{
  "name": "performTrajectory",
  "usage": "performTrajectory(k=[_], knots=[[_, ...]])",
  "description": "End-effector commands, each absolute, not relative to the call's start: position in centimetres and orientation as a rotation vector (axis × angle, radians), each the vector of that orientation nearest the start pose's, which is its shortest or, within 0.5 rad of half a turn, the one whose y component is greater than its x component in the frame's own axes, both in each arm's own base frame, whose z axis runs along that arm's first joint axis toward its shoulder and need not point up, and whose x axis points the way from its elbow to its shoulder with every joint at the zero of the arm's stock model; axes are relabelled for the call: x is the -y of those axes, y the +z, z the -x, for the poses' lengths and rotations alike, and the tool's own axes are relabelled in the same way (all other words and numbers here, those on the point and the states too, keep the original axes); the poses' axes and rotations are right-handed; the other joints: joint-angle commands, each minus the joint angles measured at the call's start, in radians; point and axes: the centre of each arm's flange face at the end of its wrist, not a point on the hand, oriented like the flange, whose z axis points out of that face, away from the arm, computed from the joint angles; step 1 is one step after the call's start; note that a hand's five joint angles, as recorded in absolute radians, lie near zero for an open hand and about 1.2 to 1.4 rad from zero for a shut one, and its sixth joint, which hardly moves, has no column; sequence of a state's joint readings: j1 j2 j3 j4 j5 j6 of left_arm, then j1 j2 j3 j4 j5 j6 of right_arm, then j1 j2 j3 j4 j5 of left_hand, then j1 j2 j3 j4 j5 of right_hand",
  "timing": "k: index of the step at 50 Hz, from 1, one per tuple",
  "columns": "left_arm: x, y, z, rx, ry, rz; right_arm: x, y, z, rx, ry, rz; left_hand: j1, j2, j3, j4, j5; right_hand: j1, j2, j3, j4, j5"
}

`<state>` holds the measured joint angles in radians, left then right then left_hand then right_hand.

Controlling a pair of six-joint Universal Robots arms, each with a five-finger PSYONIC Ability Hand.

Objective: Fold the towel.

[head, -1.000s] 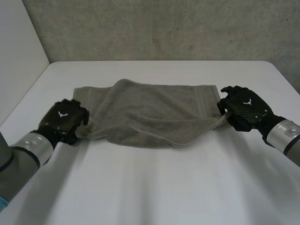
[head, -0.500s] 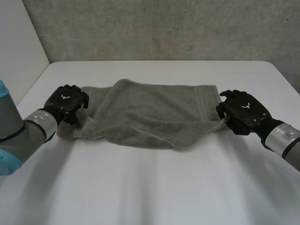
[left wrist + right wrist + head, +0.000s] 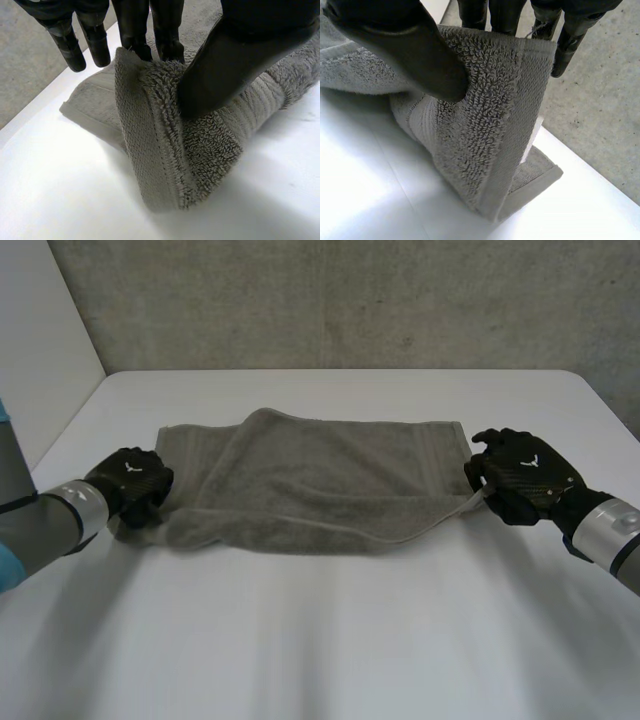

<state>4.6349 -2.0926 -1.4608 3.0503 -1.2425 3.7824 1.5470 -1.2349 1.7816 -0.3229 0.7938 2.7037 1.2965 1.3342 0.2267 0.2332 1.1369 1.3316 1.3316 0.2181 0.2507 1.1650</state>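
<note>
A grey-brown towel point(image 3: 310, 485) lies across the middle of the white table point(image 3: 330, 640), doubled over lengthwise with its near layer rumpled. My left hand point(image 3: 132, 483) grips the towel's left end; in the left wrist view its thumb point(image 3: 235, 60) presses a fold of towel point(image 3: 165, 145) against the fingers point(image 3: 135, 30). My right hand point(image 3: 520, 476) grips the right end; in the right wrist view its thumb point(image 3: 405, 45) pinches the lifted towel corner point(image 3: 490, 125) against the fingers point(image 3: 505, 12).
A rough grey wall point(image 3: 340, 300) stands behind the table's far edge. A pale panel point(image 3: 40, 350) rises at the far left. Bare white tabletop lies in front of the towel and beyond it.
My left hand moved from the towel's far left corner back toward me along the left end and closed on the cloth there. The right hand stayed shut on its corner.
</note>
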Motion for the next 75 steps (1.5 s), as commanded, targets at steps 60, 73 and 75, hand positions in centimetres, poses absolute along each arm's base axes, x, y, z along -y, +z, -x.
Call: performTrajectory(k=[60, 73, 75], knots=[[38.6, 17.7, 16.6, -2.484, -2.003, -0.788, 39.3, 18.8, -19.4, -2.068, -1.61, 1.385, 0.1, 0.062, -0.052, -0.059, 0.085, 0.065, 0.065, -0.044, -0.076, 0.057], [41.4, 15.1, 16.6, -2.478, -1.951, -0.711, 43.1, 16.7, -20.7, -2.027, -1.81, 1.306, 0.1, 0.062, -0.052, -0.059, 0.085, 0.065, 0.065, -0.044, -0.076, 0.057], [41.8, 14.3, 16.8, -2.489, -1.942, -0.715, 43.6, 16.2, -21.1, -2.021, -1.818, 1.312, 0.1, 0.062, -0.052, -0.059, 0.085, 0.065, 0.065, -0.044, -0.076, 0.057]])
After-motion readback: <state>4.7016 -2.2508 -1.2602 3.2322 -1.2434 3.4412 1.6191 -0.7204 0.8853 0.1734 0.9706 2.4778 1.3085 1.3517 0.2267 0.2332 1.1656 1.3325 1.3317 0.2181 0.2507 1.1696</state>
